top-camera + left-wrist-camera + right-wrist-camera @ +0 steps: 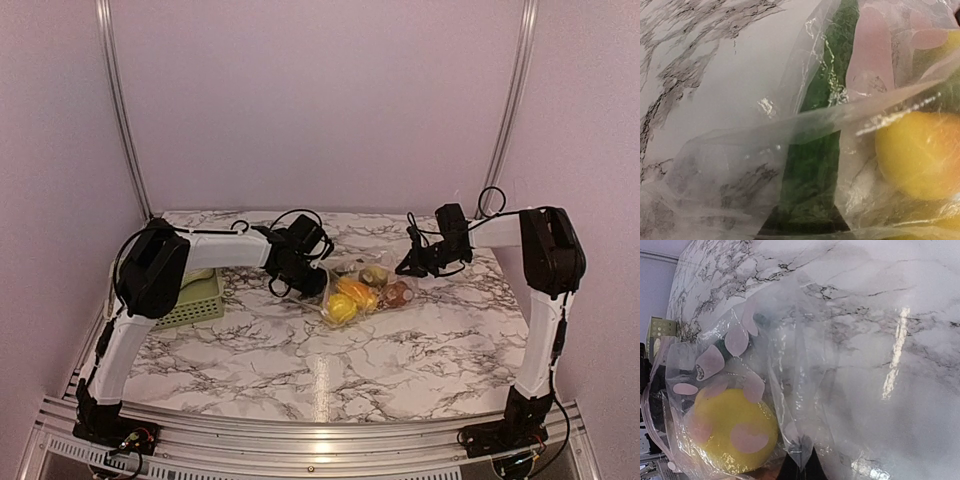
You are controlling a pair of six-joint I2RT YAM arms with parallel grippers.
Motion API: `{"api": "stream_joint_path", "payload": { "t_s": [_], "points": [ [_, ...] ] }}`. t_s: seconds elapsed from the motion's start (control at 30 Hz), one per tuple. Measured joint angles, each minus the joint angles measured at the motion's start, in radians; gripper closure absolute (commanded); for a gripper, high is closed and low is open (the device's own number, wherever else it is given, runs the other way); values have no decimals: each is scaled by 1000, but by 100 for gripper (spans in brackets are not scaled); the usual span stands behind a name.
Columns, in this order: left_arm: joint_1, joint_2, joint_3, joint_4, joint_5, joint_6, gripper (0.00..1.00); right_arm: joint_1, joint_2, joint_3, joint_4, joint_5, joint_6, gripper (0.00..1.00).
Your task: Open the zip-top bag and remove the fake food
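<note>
Lying toward the far middle of the counter [300,370], the bag [362,288] stretches roughly left to right between the two arms, with the toy food [345,300] bunched inside it. The left fingers [305,283] sit at its left end and the right fingers [405,268] at its right end, so each arm is about equally near. Any opening pull would run along that long axis.

The right fingers [797,467] are closed tight, and the film seems to gather into a pinch between them. From the left wrist, crinkled plastic, the marble counter, a green leafy piece [815,165] and a yellow one [920,150] fill the view. The left fingertips show there at the bottom edge, a little apart, but I cannot tell whether they hold anything.

Glare and folds hide the zip strip, and I cannot make out whether the mouth is sealed. A pale green basket [195,295] stands near the left edge, partly hidden behind the left arm.
</note>
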State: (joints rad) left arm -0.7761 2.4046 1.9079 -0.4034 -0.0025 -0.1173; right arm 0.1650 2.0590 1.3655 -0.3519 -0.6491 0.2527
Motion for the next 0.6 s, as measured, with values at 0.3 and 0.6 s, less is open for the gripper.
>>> {"api": "stream_joint_path", "payload": {
  "t_s": [0.3,0.6],
  "points": [
    [4,-303,-314,-5,16,-45,80,-5,-16,-53,41,-2,21,100],
    [23,-534,-537,-37,13,-63,82,-24,-32,-88,82,47,58,100]
  ]
}}
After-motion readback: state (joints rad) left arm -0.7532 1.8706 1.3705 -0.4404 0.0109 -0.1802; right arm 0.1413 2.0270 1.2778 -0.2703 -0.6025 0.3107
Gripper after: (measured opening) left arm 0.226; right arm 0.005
